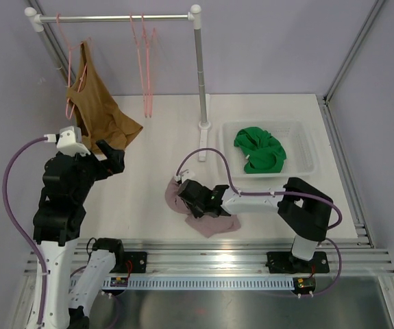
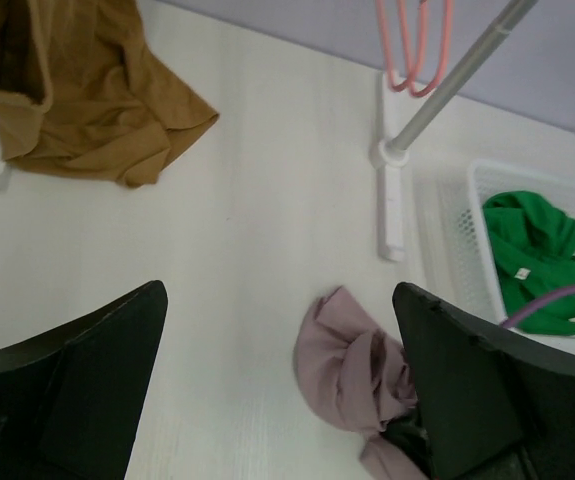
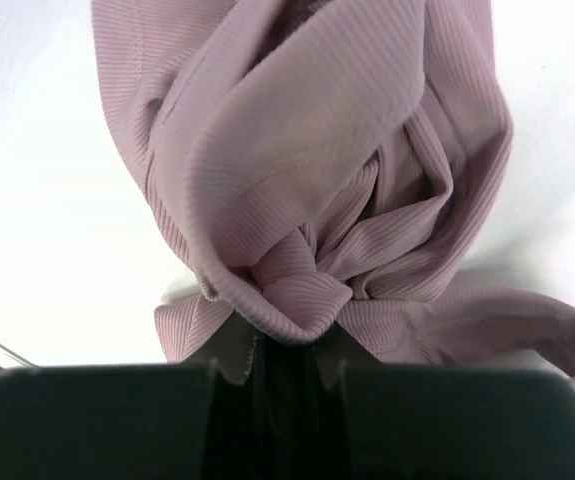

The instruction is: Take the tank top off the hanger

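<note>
So the brown tank top [image 1: 97,113] is hanging on its pink hanger [image 1: 68,75] at the left end of the rack [image 1: 114,18], with the hem bunched on the table under that end. We've got the left gripper [image 1: 112,156] just in front of that same end, near the hem but not touching, jaws spread wide and holding nothing. In front of the rack's right post, our right gripper [image 3: 285,345] is pinched tight on a fold of the mauve garment [image 3: 317,150] lying on the table.
</note>
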